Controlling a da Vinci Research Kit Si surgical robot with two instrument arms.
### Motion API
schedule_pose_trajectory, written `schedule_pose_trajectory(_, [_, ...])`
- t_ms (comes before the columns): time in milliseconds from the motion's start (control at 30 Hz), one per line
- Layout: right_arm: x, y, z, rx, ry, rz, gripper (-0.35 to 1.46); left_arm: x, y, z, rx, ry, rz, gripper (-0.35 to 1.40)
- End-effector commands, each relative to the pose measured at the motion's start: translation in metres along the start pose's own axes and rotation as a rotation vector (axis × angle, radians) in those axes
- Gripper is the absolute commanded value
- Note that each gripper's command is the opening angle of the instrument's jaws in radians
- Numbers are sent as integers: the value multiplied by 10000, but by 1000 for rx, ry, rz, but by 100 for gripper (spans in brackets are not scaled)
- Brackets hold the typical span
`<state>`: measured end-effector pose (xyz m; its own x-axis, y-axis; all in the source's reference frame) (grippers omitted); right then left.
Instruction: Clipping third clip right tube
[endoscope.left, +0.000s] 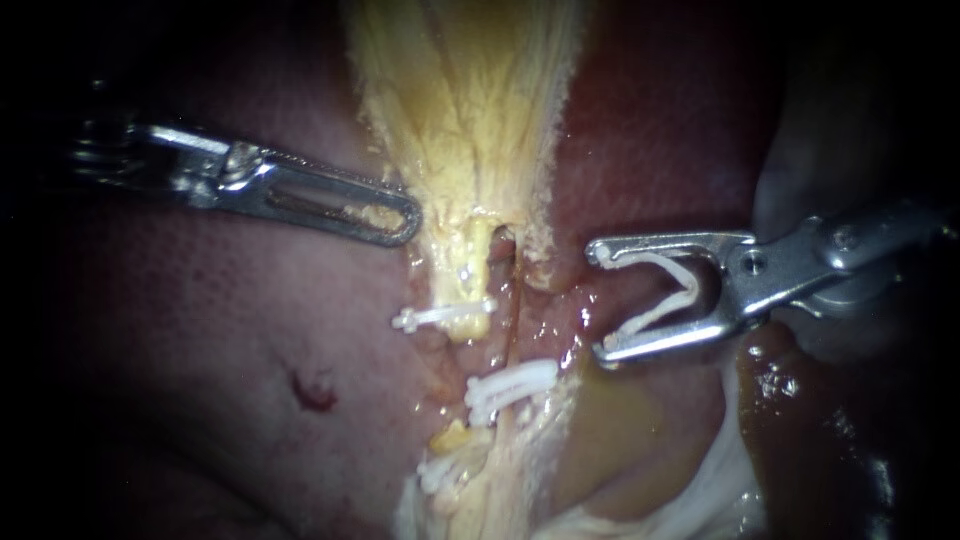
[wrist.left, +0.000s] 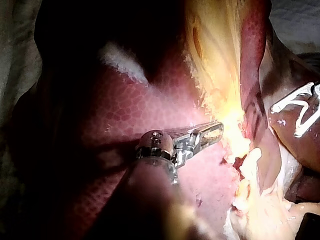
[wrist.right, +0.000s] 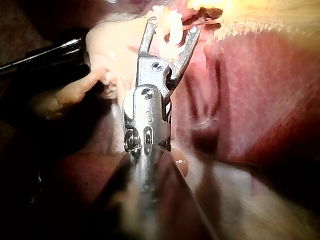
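From 3 o'clock: right instrument (endoscope.left: 598, 300), jaws wide, holding V-shaped clip (endoscope.left: 685, 285) from both sides. From 9 o'clock: left instrument (endoscope.left: 405, 222), jaws together, tip against pale yellow tissue (endoscope.left: 460, 110). Toward 6 o'clock: upper clip (endoscope.left: 445, 317), lower clip (endoscope.left: 512, 385).

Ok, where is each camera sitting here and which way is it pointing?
Endoscope: close over the tissue, facing the gallbladder and the clips on the tubes; left instrument enters from left, right instrument from right.
Left wrist: on the left arm, looking along its own instrument toward the gallbladder.
Right wrist: on the right arm, looking along its end effector, jaws shut on a white clip.
Shared: endoscope and left wrist both show the right instrument.
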<state>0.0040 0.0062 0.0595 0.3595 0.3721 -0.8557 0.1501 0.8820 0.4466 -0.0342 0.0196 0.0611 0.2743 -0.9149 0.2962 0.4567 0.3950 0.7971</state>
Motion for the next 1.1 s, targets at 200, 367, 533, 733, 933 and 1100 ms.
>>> schedule_pose_trajectory(200, [0,0,0,3,1,0,50,-3,-4,-11,6,4,-2,-35])
schedule_pose_trajectory(367, [0,0,1,3,1,0,50,-15,-3,-46,-6,-2,-8,-35])
schedule_pose_trajectory(533, [0,0,1,3,1,0,50,-22,-1,-81,-22,-26,-16,-35])
schedule_pose_trajectory(733, [-1,0,8,6,1,-2,50,-24,-1,-86,-24,-35,-20,-35])
schedule_pose_trajectory(933, [-8,3,28,24,5,28,50,-24,-1,-86,-25,-35,-20,-35])
schedule_pose_trajectory(1100, [-21,10,51,35,9,86,50,-24,-2,-86,-25,-35,-20,-35])
